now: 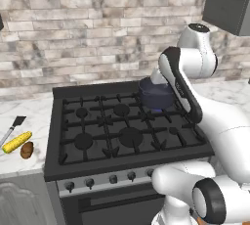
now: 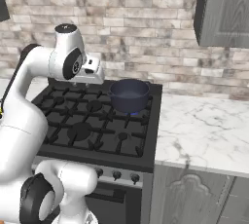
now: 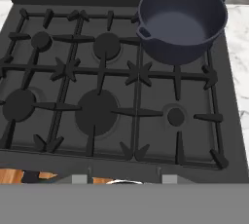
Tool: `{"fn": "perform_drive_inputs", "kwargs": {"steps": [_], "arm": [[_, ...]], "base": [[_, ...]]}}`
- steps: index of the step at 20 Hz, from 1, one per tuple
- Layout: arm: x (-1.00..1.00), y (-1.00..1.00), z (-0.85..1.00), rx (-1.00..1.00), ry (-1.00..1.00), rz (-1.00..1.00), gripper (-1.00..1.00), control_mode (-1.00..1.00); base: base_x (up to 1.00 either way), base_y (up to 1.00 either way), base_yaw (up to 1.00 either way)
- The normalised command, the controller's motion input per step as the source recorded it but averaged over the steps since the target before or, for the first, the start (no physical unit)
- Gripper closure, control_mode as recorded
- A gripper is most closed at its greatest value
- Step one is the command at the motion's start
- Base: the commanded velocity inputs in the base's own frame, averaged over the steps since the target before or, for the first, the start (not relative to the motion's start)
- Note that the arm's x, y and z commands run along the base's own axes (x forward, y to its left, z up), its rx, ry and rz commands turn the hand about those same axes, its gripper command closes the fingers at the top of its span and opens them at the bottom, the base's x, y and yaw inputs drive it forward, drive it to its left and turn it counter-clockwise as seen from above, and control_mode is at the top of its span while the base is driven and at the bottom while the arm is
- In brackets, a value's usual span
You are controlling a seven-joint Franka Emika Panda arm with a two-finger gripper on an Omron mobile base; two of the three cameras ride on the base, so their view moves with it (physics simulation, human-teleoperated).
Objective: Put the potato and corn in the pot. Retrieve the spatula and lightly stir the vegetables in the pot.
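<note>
The stove front edge sits closest in the hand view, its black grates spreading away toward the pot, which stands empty on the back right burner at the stove's rear right corner. In the left base view the white arm rises over the stove's right side and its hand hangs above the back of the cooktop, just beside the pot; the gripper's fingers are hidden behind the arm there, and I cannot tell how wide they stand. The right base view shows the hand's white body to the left of the pot, above the rear burners, apart from it. The other task things lie well away from the gripper, on the marble counter left of the stove: the corn near the counter's front edge, the potato touching or just beside its right end, and the spatula just behind the corn, its black blade pointing toward the wall.
</note>
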Motion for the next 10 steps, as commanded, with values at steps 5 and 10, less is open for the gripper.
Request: {"fn": "perform_drive_inputs", "kwargs": {"steps": [5, 10], "arm": [[-0.21, 0.50, -0.13, -0.05, -0.02, 0.00, -1.00, -1.00], [-0.40, 0.91, -0.04, -0.07, 0.00, 0.07, -1.00, -1.00]], "base": [[0.00, 0.00, 0.00], [0.00, 0.00, 0.00]]}}
